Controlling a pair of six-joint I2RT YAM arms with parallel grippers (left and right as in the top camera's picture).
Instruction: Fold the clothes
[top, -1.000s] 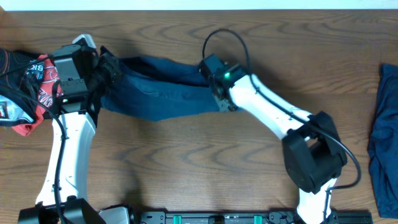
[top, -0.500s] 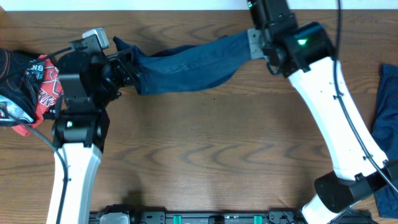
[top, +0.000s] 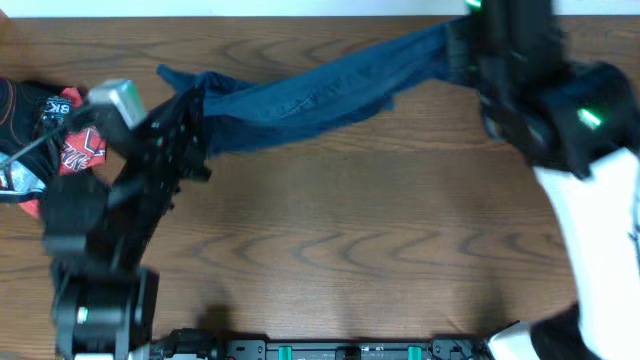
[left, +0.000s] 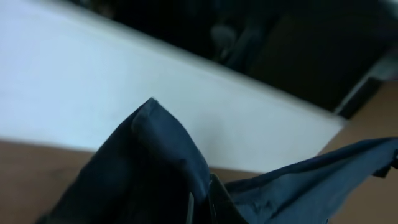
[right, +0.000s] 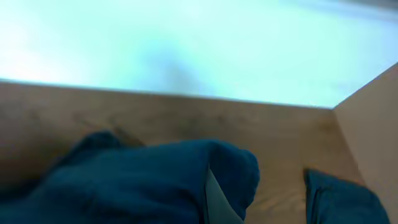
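Note:
One navy-blue garment of the clothes (top: 320, 95) hangs stretched in a sagging band across the back of the table. My left gripper (top: 192, 108) is shut on its left end, and my right gripper (top: 458, 48) is shut on its right end near the back edge. In the left wrist view the dark cloth (left: 155, 162) bunches over the shut gripper (left: 200, 208). The right wrist view shows the cloth (right: 137, 180) folded over the shut gripper (right: 208, 202). Both arms are raised, close under the overhead camera.
A red, black and white printed garment (top: 50, 135) lies crumpled at the table's left edge. Another navy cloth (right: 339, 199) lies on the wood to the right of my right gripper. The wooden table (top: 350, 230) spreads below, with a pale wall behind its back edge.
Both arms have risen and drawn apart. The right gripper carried its end of the garment from mid-table to the back right, so the cloth now hangs stretched higher up than before.

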